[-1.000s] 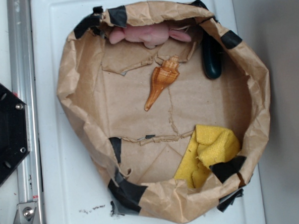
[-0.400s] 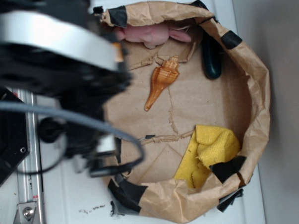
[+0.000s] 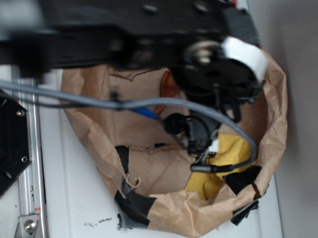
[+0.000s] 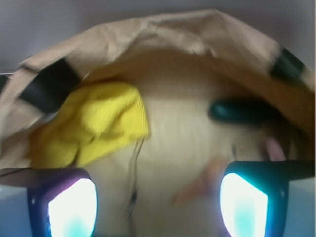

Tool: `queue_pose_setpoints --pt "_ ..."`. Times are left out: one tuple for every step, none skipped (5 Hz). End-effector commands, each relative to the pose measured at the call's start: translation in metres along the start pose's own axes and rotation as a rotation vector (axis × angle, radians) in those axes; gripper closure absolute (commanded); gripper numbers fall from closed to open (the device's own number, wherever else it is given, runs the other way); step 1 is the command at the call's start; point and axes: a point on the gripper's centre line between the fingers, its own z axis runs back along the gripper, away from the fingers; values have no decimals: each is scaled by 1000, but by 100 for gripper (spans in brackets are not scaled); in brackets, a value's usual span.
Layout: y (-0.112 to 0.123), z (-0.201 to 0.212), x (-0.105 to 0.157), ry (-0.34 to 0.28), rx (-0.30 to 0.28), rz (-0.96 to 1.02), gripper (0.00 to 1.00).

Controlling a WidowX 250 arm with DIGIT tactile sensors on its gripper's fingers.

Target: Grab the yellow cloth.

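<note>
Exterior view: the arm point(image 3: 144, 30) sweeps in blurred across the top, its dark wrist hanging over the brown paper basin point(image 3: 91, 132) toward one o'clock. A grey cable point(image 3: 95, 100) loops from the left edge down to the gripper point(image 3: 199, 135), which hovers inside the basin at about four o'clock of its floor. The yellow cloth point(image 3: 231, 147) lies crumpled against the basin's wall at five o'clock, its upper part partly hidden by the gripper body. From up here I cannot tell how the jaws stand. A sliver of the orange seashell point(image 3: 168, 84) peeks out under the arm near the centre. The floor from seven to nine o'clock is bare paper; black tape patches point(image 3: 133, 202) mark the rim at seven.

Wrist view: both fingertips point(image 4: 69, 207) frame the bottom corners, set wide apart, nothing between them. So the tool is spread and empty. The yellow cloth point(image 4: 94, 128) sits at ten o'clock, tucked under the crinkled wall beside a black tape strip point(image 4: 49, 89), clear of the fingers. Open paper floor runs up the middle. A dark green object point(image 4: 237, 111) lies at two o'clock near the far wall; the seashell point(image 4: 202, 185) is a blur by the right finger.
</note>
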Motion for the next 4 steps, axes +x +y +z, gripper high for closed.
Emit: queue_pose_setpoints --pt "-44 -38 17 -57 -1 -362 0" --pt "-60 -40 13 -86 -95 -405 0" --pt "-71 -54 16 -85 -113 -400 0" --pt "-72 -76 22 -61 -78 -386 0"
